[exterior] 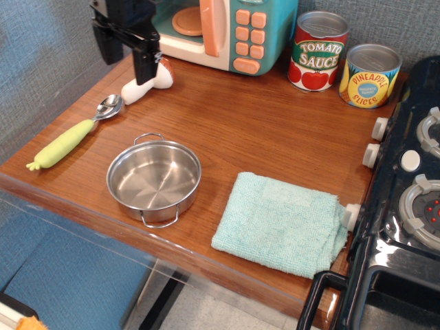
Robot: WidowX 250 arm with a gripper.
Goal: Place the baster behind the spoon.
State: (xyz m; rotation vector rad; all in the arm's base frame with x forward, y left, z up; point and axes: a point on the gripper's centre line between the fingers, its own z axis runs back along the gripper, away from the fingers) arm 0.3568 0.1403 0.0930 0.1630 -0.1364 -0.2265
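Note:
The baster (146, 84), a cream-white stem with a reddish-brown cap, lies on its side on the wooden table just behind the silver bowl of the spoon (74, 137). The spoon has a long yellow-green handle that points to the front left. My black gripper (126, 53) hangs above and a little behind the baster. Its fingers (144, 63) stand apart and hold nothing. One finger covers part of the baster's cap end.
A steel pot (154, 180) stands in front of the spoon's right. A light green cloth (280, 223) lies front right. A toy microwave (227, 29), a tomato sauce can (317, 51) and a pineapple can (370, 75) line the back. A stove (412, 185) borders the right.

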